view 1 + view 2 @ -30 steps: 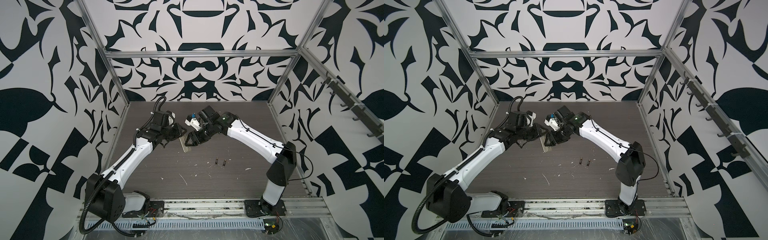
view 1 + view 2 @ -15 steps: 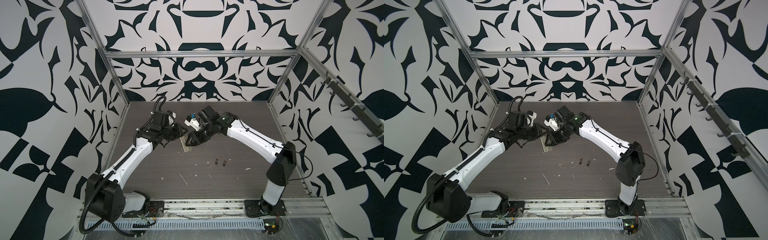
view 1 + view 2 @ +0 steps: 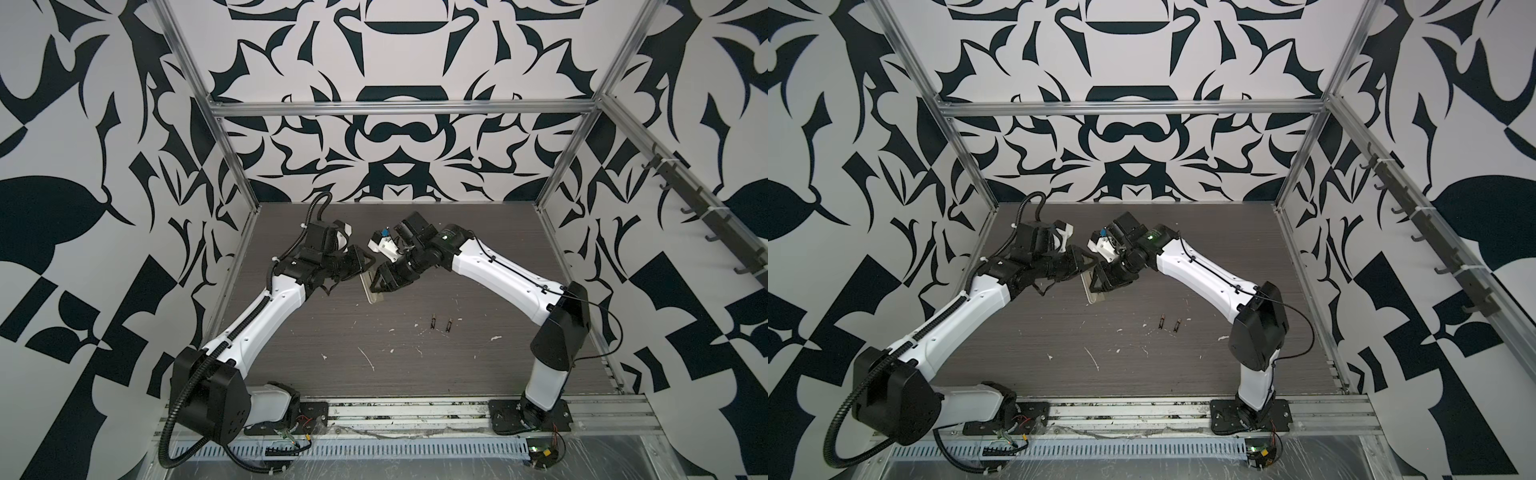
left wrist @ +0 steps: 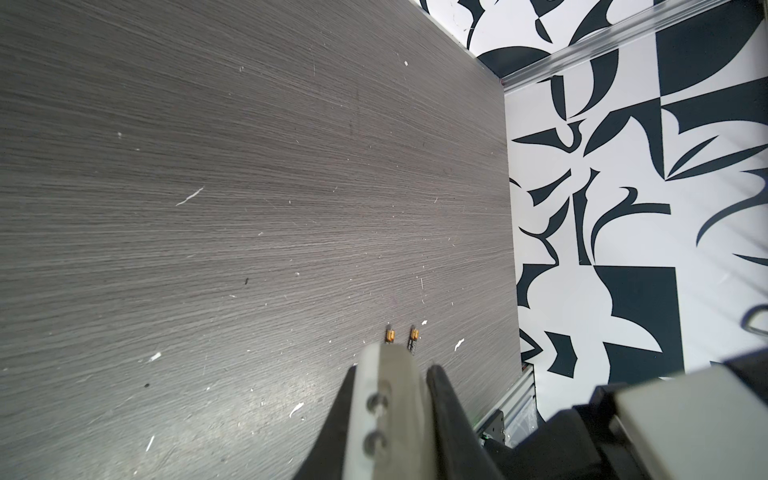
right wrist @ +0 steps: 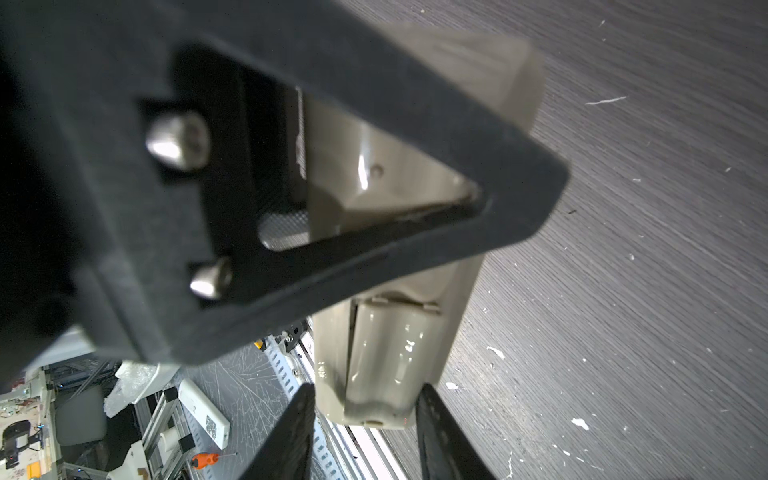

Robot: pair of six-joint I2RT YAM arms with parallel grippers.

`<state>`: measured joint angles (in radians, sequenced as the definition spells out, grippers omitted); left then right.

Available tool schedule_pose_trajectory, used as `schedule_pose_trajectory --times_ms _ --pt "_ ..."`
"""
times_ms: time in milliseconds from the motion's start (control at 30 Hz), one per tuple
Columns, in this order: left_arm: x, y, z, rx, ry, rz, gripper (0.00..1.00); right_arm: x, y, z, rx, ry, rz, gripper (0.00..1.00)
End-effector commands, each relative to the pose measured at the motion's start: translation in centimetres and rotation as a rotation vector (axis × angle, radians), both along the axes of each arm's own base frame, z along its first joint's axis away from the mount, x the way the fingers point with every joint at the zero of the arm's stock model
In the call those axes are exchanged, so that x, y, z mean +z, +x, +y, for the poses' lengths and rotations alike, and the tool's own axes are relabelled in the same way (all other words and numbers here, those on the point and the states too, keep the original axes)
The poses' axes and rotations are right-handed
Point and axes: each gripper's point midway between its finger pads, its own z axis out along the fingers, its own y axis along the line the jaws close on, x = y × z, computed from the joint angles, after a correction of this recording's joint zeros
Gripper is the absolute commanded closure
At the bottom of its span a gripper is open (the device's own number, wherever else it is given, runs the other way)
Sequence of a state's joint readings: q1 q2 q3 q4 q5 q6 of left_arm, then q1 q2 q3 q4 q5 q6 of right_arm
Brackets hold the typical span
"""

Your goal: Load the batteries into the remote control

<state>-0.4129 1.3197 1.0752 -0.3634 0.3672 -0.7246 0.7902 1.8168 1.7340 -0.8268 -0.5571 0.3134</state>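
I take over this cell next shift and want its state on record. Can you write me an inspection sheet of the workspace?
Surface: dark wood-grain table, scratched.
Job's things: remote control held tilted between both arms; two batteries lie side by side on the table, apart from it, not loaded.
Clutter: white flecks scattered over the table.
Grippers: left gripper shut on the remote control; right gripper has its jaws either side of the remote's end, contact unclear.
Cables: black conduit along the left arm, thin black cable at the right arm, both away from the batteries.
Surroundings: black-and-white patterned walls, aluminium frame, hook rail.
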Motion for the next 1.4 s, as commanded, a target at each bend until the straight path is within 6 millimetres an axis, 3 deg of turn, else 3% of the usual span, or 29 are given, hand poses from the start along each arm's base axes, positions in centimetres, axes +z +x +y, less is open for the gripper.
schedule_pose_trajectory --times_ms 0,433,1367 --pt "1.5 0.1 -0.5 -0.019 -0.024 -0.040 1.00 1.0 0.3 0.3 0.008 0.038 -0.023 0.62" --pt "1.6 0.1 -0.4 -0.015 -0.027 -0.042 1.00 0.7 0.2 0.3 0.009 0.033 -0.019 0.76" --pt "1.0 0.3 -0.3 -0.007 -0.016 -0.030 1.00 1.9 -0.2 0.4 0.027 0.078 -0.031 0.93"
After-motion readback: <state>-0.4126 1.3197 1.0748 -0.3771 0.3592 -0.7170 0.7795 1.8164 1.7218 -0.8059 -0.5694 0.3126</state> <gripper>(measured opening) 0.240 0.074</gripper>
